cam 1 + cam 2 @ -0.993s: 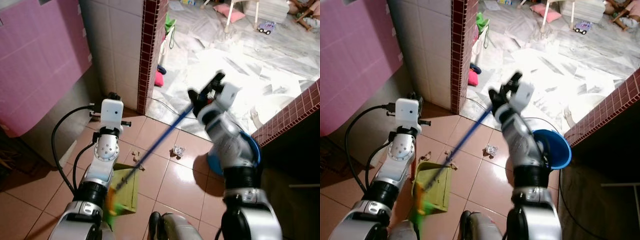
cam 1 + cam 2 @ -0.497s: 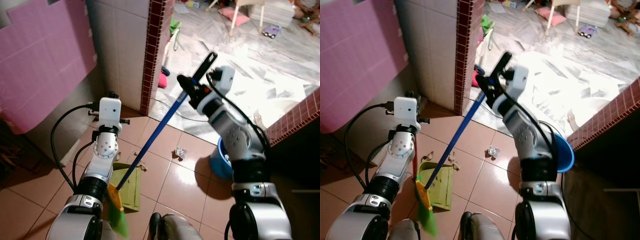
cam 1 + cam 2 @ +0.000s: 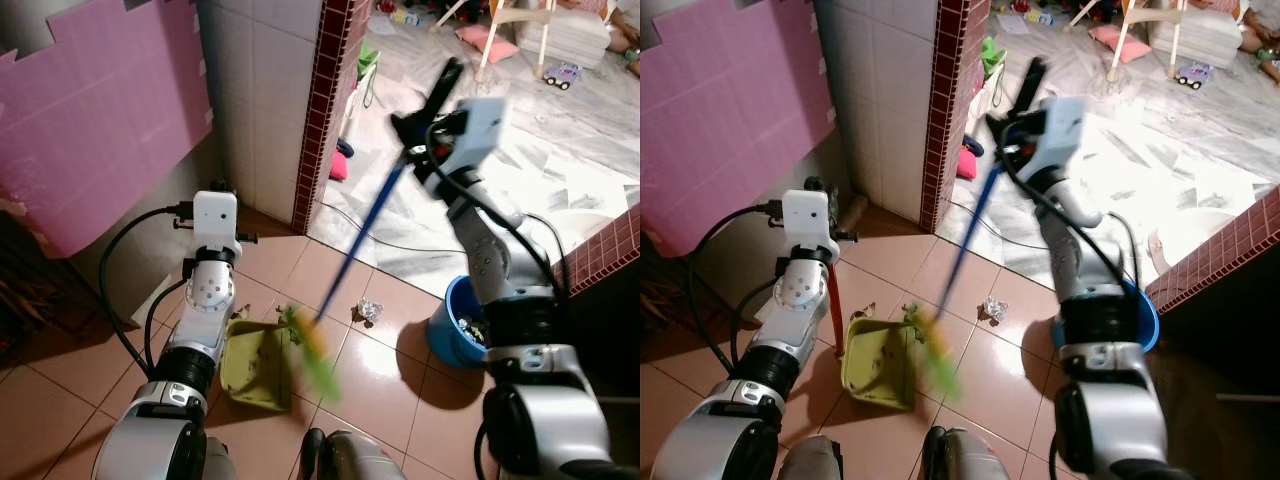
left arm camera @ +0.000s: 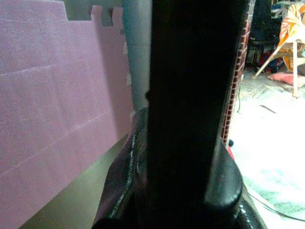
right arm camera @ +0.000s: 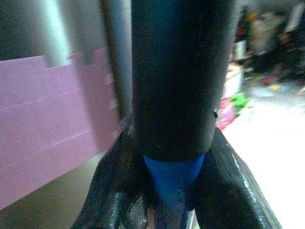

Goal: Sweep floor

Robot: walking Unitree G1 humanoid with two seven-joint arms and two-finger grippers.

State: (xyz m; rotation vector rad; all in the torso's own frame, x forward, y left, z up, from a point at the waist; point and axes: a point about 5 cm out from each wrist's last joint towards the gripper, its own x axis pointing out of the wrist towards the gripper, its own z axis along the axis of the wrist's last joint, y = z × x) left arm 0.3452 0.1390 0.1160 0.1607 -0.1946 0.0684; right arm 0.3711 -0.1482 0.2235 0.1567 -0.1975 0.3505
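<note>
— Blue is what I'm seeing first: the broom (image 3: 362,233) with its blue shaft and black grip end. Where is it sitting?

— The right gripper (image 3: 1018,128) is clamping it near the top, fingers (image 5: 116,191) closed on either side of the blue shaft, and the broom is slanting down toward the robot's left. Its green and yellow bristles (image 3: 312,345) are blurring just beside the green dustpan (image 3: 878,362).

— And the dustpan?

— It is lying on the terracotta tile floor (image 3: 365,375), close in front of the robot. A red handle (image 3: 836,310) is rising from its left edge toward the left gripper (image 3: 816,188). The left wrist picture is showing a dark bar pinched between the black fingers (image 4: 224,188), so that gripper is closing on the handle.

— Anything lying on the tiles?

— A crumpled silvery wrapper (image 3: 369,311) is lying near the bristles, between the dustpan and a blue bucket (image 3: 447,326) that is standing by the right arm, holding some rubbish. A small scrap (image 3: 864,312) is sitting just beyond the dustpan.

— What is around them?

— Pink foam panels (image 3: 90,120) are covering the wall on the left, a dark red brick-tiled pillar (image 3: 325,100) is standing ahead, and a pale marble floor (image 3: 1120,150) with toys is stretching beyond.
</note>
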